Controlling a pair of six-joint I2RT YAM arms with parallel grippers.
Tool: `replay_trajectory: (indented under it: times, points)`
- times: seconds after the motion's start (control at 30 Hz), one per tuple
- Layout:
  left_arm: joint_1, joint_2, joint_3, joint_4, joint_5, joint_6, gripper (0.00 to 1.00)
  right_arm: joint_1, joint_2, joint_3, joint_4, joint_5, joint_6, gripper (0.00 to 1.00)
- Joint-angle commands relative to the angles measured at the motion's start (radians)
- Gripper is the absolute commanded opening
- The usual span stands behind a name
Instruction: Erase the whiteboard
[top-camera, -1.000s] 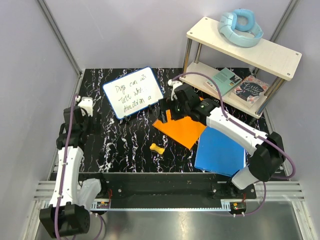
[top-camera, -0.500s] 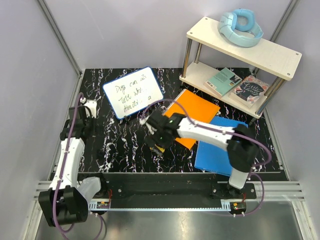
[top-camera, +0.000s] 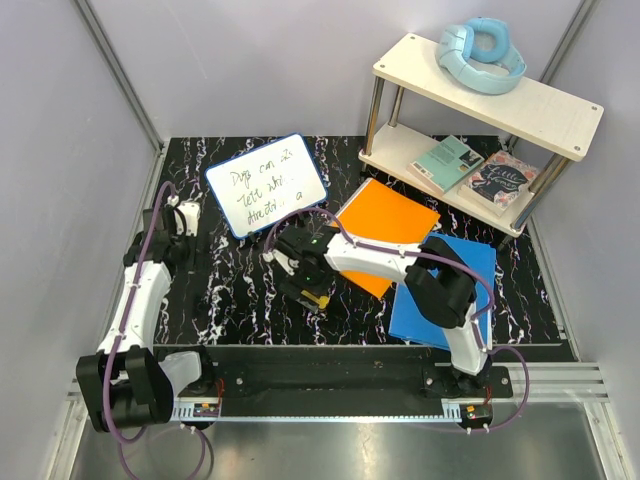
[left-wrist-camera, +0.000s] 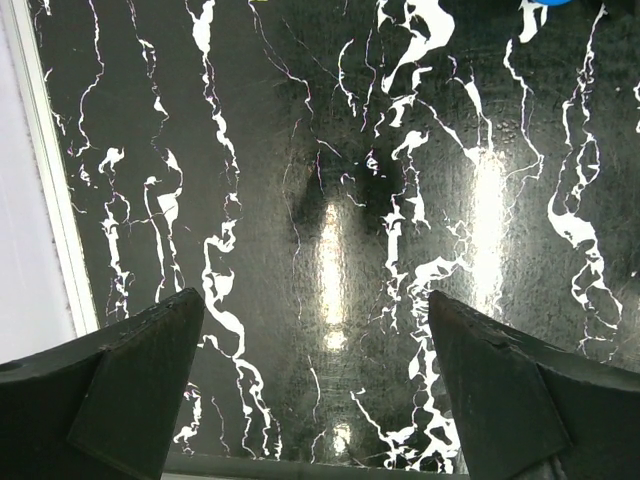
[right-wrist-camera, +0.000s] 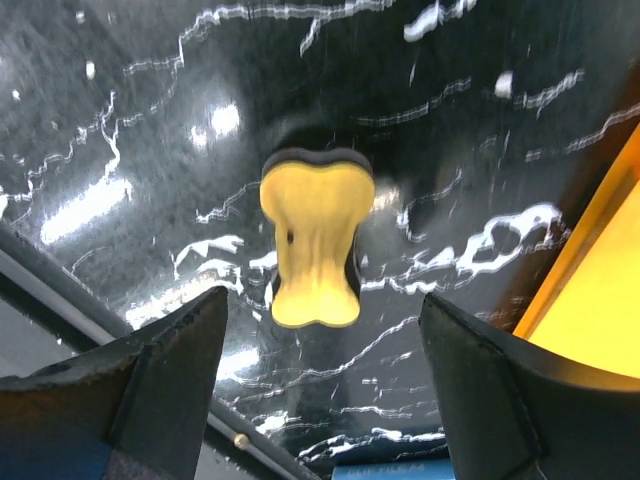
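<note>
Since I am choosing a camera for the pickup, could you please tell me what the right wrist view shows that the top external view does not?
Only the right wrist view shows the yellow bone-shaped eraser whole, lying flat between the right claw's open fingers with gaps either side. Only the top external view shows the whiteboard with its writing, the blue folder, the shelf and the left claw. Both show the black marbled table and the orange folder.

Black marbled tabletop (top-camera: 230, 290): lay bare at left. Blue-framed whiteboard (top-camera: 266, 184) stood behind; flat orange folder (top-camera: 395, 220) and two-tier wooden shelf (top-camera: 540, 105) crowded the right.
</note>
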Motion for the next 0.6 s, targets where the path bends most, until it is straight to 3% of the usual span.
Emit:
replay_trajectory:
  times: [0.0, 0.1, 0.3, 0.4, 0.43, 0.57]
  points:
    - [0.001, 0.004, 0.043, 0.013, 0.012, 0.016, 0.99, -0.001, 0.053, 0.073, 0.010, -0.025, -0.054, 0.84]
    - [0.003, 0.002, 0.041, 0.014, 0.006, 0.023, 0.99, -0.004, 0.082, 0.097, 0.004, -0.054, -0.057, 0.73]
    - [0.003, 0.005, 0.029, 0.034, -0.037, 0.021, 0.99, -0.004, 0.136, 0.150, -0.042, -0.088, -0.067, 0.65]
    - [0.003, 0.013, 0.030, 0.036, -0.027, 0.012, 0.99, -0.006, 0.140, 0.153, -0.053, -0.090, -0.071, 0.56]
    - [0.001, 0.019, 0.035, 0.034, -0.023, 0.006, 0.99, -0.004, 0.137, 0.150, -0.055, -0.091, -0.071, 0.44]
    - [0.001, 0.040, 0.053, 0.040, -0.003, -0.002, 0.99, -0.022, 0.120, 0.136, -0.056, -0.107, -0.076, 0.35]
